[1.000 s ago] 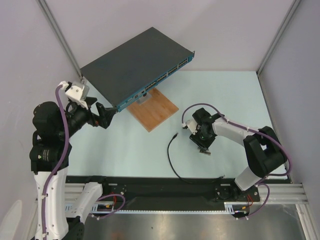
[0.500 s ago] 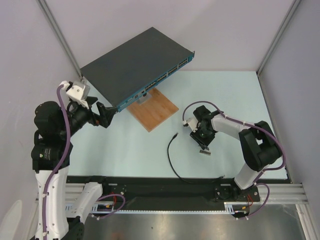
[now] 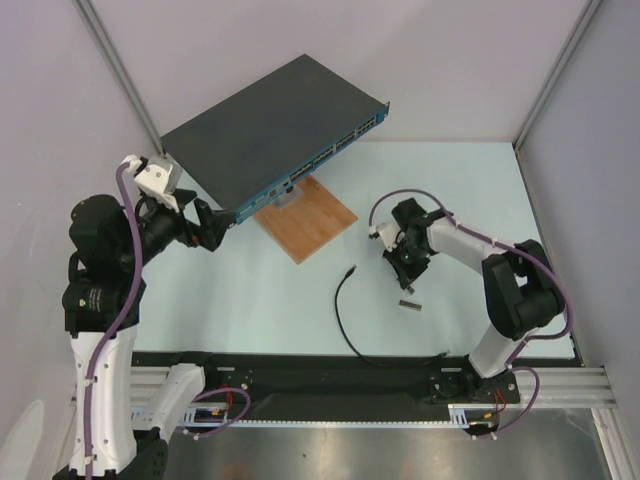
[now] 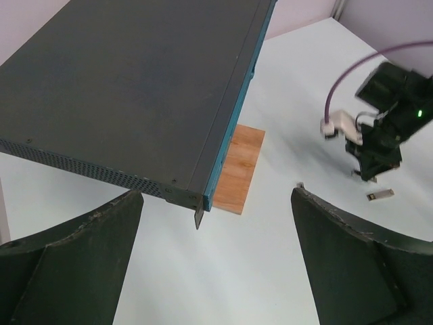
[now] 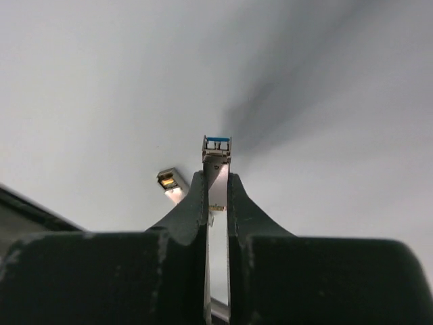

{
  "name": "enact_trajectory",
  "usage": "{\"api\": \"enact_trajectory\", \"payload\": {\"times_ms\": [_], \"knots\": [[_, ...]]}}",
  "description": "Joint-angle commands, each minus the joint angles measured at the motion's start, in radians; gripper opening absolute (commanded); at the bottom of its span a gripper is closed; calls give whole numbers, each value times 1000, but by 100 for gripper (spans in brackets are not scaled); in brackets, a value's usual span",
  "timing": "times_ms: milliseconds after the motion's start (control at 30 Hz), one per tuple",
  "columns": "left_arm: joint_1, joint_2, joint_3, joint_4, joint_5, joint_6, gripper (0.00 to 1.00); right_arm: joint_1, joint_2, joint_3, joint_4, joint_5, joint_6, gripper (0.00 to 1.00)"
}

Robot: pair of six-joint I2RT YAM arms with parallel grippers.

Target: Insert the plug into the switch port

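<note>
Your plug (image 3: 349, 270) lies loose on the pale counter (image 3: 250, 300) at centre frame, its thin black cable (image 3: 341, 322) curling downward. The switch port (image 3: 322, 158) sits upper centre in the teal-fronted box (image 3: 260, 130), with a wooden board (image 3: 310, 222) just below. Right of the plug, your right claw (image 3: 404, 268) is clenched on a grey metal piece (image 5: 216, 150). A second metal piece (image 3: 408, 304) lies lower. Your left claw (image 3: 213, 226) gapes at the box's corner.

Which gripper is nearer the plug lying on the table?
Right. The right gripper, shut on a grey metal piece, is just right of the plug; the left gripper sits far left by the switch corner.
</note>
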Motion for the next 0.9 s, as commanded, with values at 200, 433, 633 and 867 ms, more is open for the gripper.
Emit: {"api": "enact_trajectory", "payload": {"times_ms": [200,433,633,867], "knots": [[3,63,174,-36,161,-23,97,-367,-255,345,38,-630,331,0],[-233,162,264,-14,111,-76,95,-347,-457,347,472,-668,741,0],[-558,260,244,33,-126,-17,93,-180,-562,285,683,-489,899,0],[-791,388,238,137,-374,4,88,-73,-603,215,752,-279,1008,0]]}}
